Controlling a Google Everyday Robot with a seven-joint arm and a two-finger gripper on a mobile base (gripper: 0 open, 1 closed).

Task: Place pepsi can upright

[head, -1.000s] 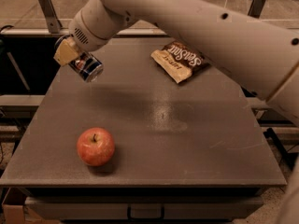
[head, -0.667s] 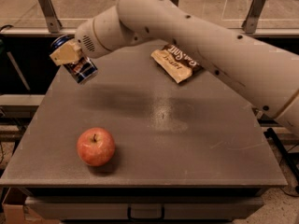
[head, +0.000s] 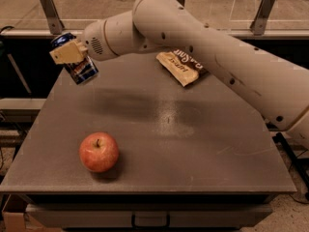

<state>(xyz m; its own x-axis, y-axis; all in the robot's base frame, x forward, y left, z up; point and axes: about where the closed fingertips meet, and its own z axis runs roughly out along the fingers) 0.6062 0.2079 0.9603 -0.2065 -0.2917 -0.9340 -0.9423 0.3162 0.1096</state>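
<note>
The pepsi can point(head: 81, 70) is dark blue with red-white marks. It is held tilted in the air over the far left corner of the grey table point(head: 193, 144), its top pointing up and to the left. My gripper point(head: 71, 53) is shut on the can, and one tan finger point(head: 67, 52) lies across its upper part. The white arm reaches in from the right across the back of the table.
A red apple point(head: 99, 152) sits on the table at the front left. A brown snack bag point(head: 181, 66) lies at the back, partly under the arm. A rail with metal posts point(head: 48, 8) runs behind the table.
The gripper with the can has turned, staying nearly in place over the table's far left corner. The arm's elbow has moved further into view.
</note>
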